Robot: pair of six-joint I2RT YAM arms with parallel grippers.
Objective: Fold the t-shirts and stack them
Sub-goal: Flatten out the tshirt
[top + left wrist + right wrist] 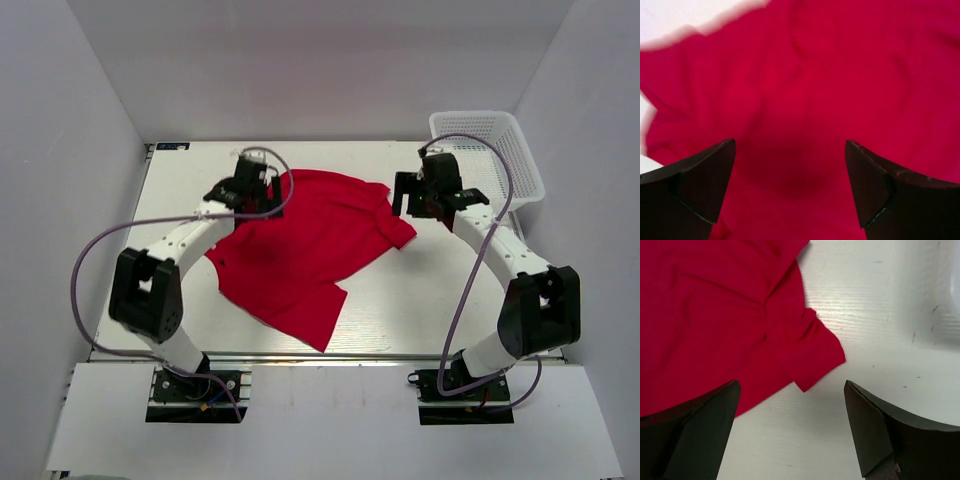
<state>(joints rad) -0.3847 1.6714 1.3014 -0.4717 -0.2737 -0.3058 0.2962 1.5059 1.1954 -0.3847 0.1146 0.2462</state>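
Note:
A plain red t-shirt (pixel 305 245) lies spread and a little rumpled on the white table. My left gripper (pixel 262 188) hangs over its far left part, open, with only red cloth (pixel 800 100) below and nothing between the fingers (pixel 705 185). My right gripper (pixel 405 197) stands open beside the shirt's right sleeve. In the right wrist view that sleeve's corner (pixel 815 355) lies on the table ahead of the wide-apart fingers (pixel 875 430), apart from them.
A white mesh basket (pixel 495 150) stands at the table's back right corner, close behind my right arm. Grey walls close in the table (pixel 420 300) on three sides. Each arm's cable loops above the table.

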